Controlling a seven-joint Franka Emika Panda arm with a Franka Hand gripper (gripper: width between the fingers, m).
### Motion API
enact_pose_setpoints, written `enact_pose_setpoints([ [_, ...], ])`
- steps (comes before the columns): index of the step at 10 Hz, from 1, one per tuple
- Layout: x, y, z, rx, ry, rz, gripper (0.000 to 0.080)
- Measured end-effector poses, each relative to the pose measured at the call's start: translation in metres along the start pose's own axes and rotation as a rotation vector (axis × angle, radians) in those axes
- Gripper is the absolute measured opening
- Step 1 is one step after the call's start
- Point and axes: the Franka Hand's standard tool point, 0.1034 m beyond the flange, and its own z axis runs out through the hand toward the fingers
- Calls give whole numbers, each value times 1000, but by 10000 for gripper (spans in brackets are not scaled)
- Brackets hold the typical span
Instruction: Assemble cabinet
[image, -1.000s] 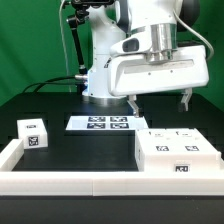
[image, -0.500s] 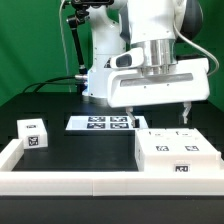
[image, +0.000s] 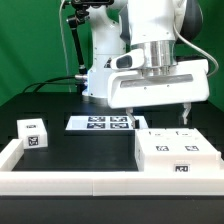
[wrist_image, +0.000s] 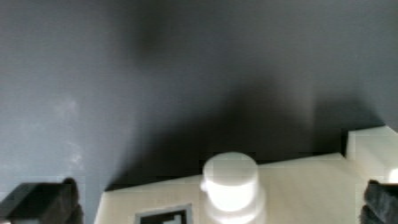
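End effector is hovering with jaws spread apart, empty, just behind the cabinet lying on the counter toward the exterior view's right, and I'm worrying an off-centre descent is going to plant one jaw on its top, shoving it.

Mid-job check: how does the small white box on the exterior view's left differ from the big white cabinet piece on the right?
The small box is a compact cube; the cabinet is far wider and flatter. The small box sits well away from the open pincer; the cabinet lies just in front of it. Both are white, tagged, and resting on the black table.
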Motion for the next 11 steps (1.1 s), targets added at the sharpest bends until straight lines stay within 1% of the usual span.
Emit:
enact_pose_setpoints([
  [1, 2, 2, 7, 0, 3, -2, 797],
  [3, 3, -3, 13, 4, 5, -9, 797],
  [6, 6, -5, 31, 8, 12, -14, 797],
  [8, 8, -7, 34, 12, 20, -17, 797],
  [11, 10, -7, 35, 14, 36, -26, 797],
])
